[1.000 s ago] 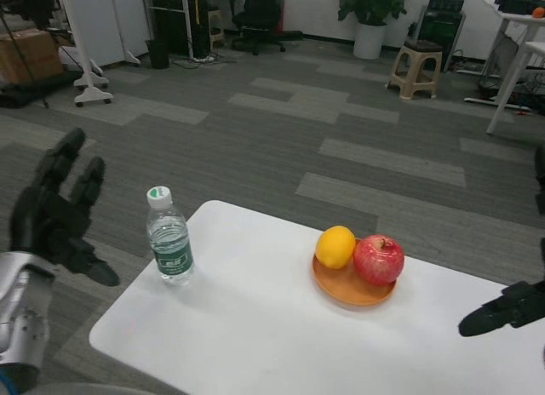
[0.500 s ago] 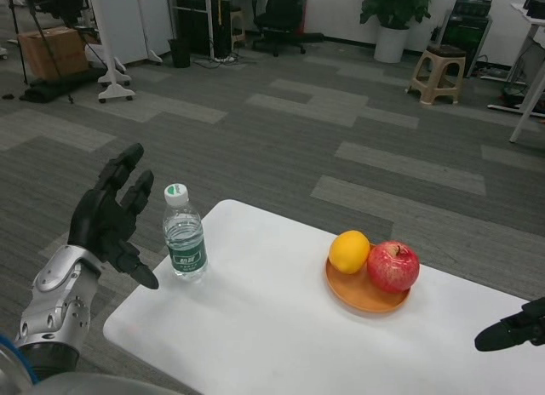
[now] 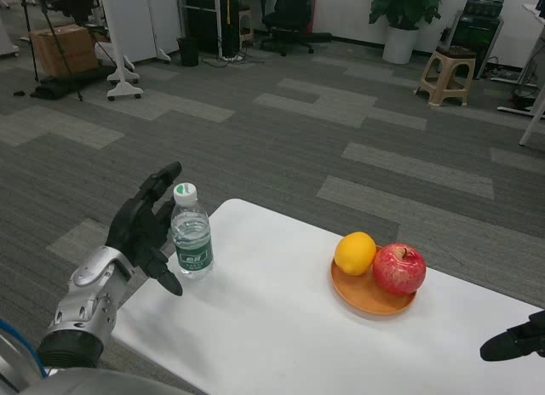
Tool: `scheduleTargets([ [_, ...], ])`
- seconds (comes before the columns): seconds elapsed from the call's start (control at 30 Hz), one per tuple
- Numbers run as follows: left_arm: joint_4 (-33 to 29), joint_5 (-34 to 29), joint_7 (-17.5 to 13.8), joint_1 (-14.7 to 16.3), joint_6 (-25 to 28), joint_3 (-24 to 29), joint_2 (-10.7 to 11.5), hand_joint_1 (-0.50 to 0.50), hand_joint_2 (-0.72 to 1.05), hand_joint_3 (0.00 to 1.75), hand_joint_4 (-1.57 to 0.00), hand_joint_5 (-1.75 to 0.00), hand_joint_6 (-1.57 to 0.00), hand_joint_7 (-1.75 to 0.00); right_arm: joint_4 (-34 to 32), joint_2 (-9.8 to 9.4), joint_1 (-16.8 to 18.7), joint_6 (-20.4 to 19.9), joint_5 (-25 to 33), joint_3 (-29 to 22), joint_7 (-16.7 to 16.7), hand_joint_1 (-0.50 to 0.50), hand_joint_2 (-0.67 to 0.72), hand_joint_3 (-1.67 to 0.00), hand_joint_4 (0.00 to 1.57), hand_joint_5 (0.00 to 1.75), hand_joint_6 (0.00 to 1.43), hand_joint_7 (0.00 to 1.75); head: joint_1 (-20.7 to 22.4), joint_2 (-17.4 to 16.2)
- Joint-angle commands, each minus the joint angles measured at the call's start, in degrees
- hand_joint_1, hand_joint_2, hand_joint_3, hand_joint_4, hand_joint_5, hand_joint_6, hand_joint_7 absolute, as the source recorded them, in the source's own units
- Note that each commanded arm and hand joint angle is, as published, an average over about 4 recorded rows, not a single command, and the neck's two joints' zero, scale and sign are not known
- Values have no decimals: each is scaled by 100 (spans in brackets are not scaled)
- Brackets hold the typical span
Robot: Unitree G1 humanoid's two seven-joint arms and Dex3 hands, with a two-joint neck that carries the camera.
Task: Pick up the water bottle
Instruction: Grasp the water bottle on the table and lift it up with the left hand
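A clear water bottle (image 3: 192,237) with a white cap and green label stands upright near the left end of the white table (image 3: 281,327). My left hand (image 3: 146,227) is just left of the bottle with its fingers open, close beside it and holding nothing. Whether a finger touches the bottle I cannot tell. My right hand (image 3: 513,341) shows only partly at the right edge, low over the table, and its fingers cannot be made out.
An orange plate (image 3: 370,294) holds a yellow lemon (image 3: 355,253) and a red apple (image 3: 399,269) at the table's right of middle. Beyond the table lie grey carpet, a stool (image 3: 446,71) and office furniture.
My left hand has moved right, from well left of the bottle to right beside it. The camera has shifted, so the whole scene sits slightly differently.
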Motion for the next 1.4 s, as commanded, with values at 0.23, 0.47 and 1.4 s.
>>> scheduleTargets([
  [0.23,688,-72,-147,-495,-64,-520,244,-50,-46,9,0,0,0,-28,-201,55,134,-37,16,-46,-17,-29,53,0,0,0,0,0,-28,30],
  [0.47,816,-116,-165,-556,-64,-734,350,-50,-46,9,0,0,0,-28,-223,72,169,-37,16,-61,-17,-29,53,0,0,0,0,0,-8,17],
  [1.4,1338,-136,-204,-761,441,-1241,785,-50,-50,7,0,0,0,-28,-216,53,209,-37,16,-35,-17,-29,53,0,0,0,0,0,12,-174],
])
